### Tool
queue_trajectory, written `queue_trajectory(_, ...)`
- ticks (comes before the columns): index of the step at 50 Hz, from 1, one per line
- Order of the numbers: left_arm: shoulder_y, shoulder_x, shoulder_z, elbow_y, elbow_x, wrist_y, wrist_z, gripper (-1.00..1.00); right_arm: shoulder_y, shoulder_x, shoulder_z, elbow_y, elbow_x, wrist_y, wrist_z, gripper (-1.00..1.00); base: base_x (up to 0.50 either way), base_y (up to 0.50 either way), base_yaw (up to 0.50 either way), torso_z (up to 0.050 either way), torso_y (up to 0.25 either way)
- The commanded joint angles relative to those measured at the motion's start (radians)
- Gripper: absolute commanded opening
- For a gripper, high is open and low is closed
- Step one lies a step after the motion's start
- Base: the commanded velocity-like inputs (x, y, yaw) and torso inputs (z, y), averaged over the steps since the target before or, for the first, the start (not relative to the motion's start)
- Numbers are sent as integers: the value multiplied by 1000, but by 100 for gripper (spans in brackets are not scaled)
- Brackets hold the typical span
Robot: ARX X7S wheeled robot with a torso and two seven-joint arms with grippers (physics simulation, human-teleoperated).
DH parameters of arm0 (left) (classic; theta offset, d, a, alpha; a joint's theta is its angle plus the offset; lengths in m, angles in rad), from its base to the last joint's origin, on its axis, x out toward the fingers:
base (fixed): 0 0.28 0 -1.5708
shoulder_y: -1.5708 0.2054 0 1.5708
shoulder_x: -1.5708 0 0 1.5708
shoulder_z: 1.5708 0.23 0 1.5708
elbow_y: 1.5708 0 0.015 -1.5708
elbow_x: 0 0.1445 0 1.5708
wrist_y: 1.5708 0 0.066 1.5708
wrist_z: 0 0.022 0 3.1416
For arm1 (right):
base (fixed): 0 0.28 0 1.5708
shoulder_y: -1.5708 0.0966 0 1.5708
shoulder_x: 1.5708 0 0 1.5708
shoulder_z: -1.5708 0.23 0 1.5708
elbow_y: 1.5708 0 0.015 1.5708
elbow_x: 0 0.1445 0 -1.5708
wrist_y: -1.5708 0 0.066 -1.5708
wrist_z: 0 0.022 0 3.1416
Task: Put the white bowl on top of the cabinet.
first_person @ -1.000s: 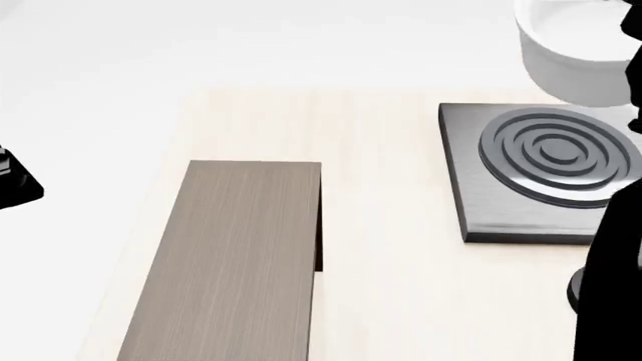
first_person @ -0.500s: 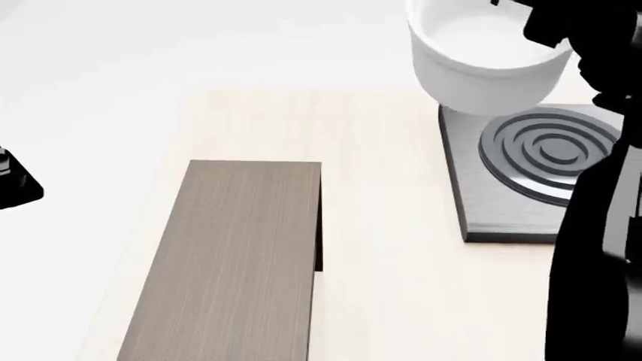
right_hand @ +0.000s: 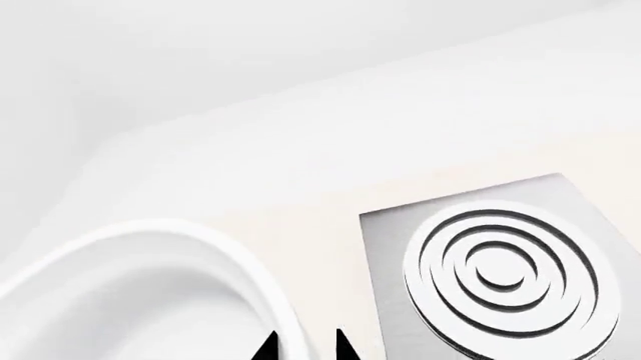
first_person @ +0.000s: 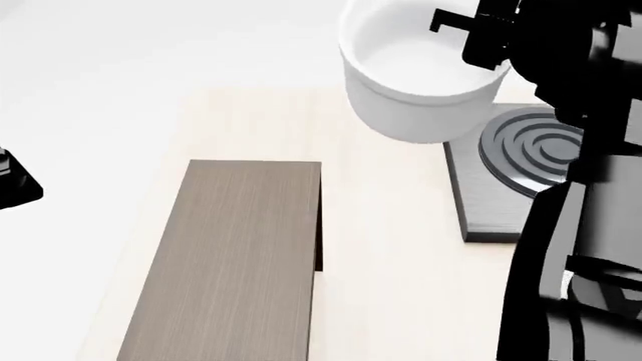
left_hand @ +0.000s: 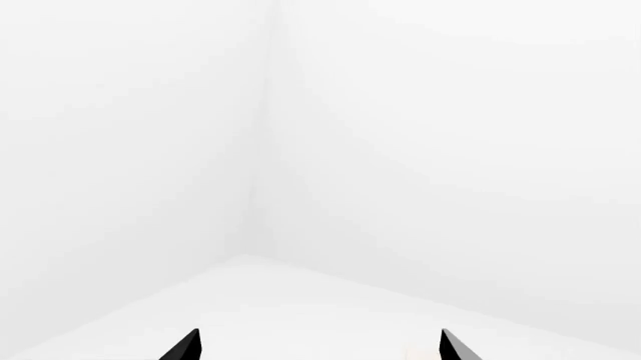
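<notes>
The white bowl hangs in the air above the table's far right part, over the far-left corner of the stove plate and to the right of the cabinet's far end. My right gripper is shut on its rim at the right side. In the right wrist view the gripper has one black fingertip inside the bowl and the other outside the rim. The cabinet lies lengthwise at the table's left, its wood-grain top bare. My left gripper is open on nothing, facing white walls.
A square dark-grey stove plate with concentric rings sits at the right, partly under the bowl and behind my right arm; it also shows in the right wrist view. The light wooden table separates it from the cabinet. My left arm's end rests at the left edge.
The right arm has carried the bowl leftward, from over the stove plate's far side to past its left edge, toward the cabinet. The left arm has not moved.
</notes>
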Motion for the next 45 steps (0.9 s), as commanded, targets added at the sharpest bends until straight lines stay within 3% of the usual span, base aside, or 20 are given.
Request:
queue_trajectory(1, -1, -1, 5, -7, 1, 6, -1, 100, -79, -33, -30, -235, 53, 139, -89, -100, 0, 0, 0, 0, 0)
queue_trajectory(45, -3, -12, 10, -13, -10, 12, -11, 100, -284, -85, -243, -762, 173, 410, -220, -100, 0, 0, 0, 0, 1)
